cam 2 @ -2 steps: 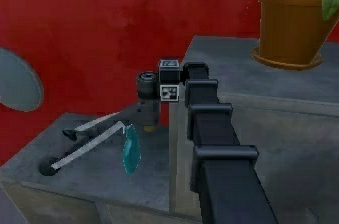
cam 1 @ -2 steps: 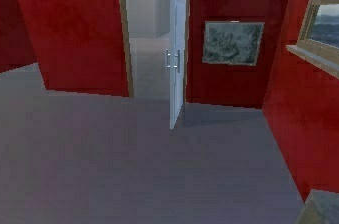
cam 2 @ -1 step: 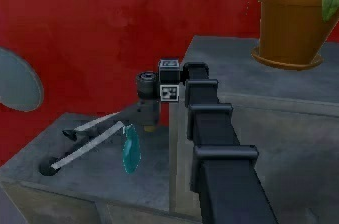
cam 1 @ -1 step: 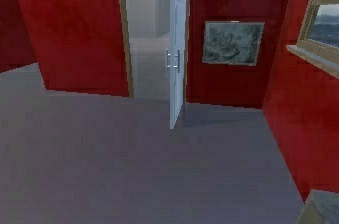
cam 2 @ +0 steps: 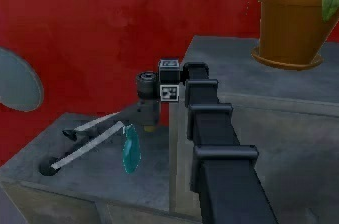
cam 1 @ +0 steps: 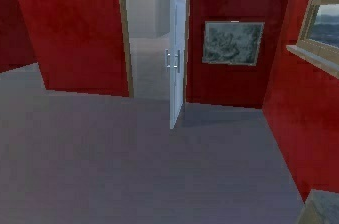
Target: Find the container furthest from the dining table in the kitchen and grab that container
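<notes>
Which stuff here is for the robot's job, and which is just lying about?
For the job: dark two-finger gripper; small teal blob near it, perhaps the container.
Lying about: long grey tool; brown plant pot; framed wall picture.

Dim, even light, soft grey shadows

White door [cam 1: 178,62] ajar; perhaps a plant pot [cam 2: 295,35].

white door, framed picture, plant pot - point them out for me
white door [cam 1: 180,85], forward view, on the middle of its panel
framed picture [cam 1: 233,43], forward view, on the middle of the image
plant pot [cam 2: 295,35], arm side view, on its brown side wall
</notes>
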Robot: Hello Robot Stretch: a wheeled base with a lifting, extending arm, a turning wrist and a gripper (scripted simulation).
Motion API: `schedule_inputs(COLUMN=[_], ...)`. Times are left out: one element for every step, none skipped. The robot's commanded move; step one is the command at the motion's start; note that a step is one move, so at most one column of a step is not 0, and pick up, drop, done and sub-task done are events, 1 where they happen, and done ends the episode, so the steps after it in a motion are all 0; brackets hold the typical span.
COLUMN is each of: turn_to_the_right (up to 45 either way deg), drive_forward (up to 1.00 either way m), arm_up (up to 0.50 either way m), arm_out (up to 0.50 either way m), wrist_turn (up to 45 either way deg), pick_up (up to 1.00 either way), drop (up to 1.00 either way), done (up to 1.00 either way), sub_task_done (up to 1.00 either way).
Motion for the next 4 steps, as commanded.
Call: schedule_inputs(turn_to_the_right=[0.0, 0.0, 0.0, 0.0], drive_forward=[0.00, 0.00, 0.00, 0.00], arm_up=[0.00, 0.00, 0.00, 0.00], arm_out=[0.00, 0.00, 0.00, -0.22], wrist_turn=[0.0, 45.0, -39.0, 0.0], pick_up=[1.00, 0.00, 0.00, 0.00], drop=[0.00, 0.00, 0.00, 0.00], done=[0.00, 0.00, 0.00, 0.00], sub_task_done=[0.00, 0.00, 0.00, 0.00])
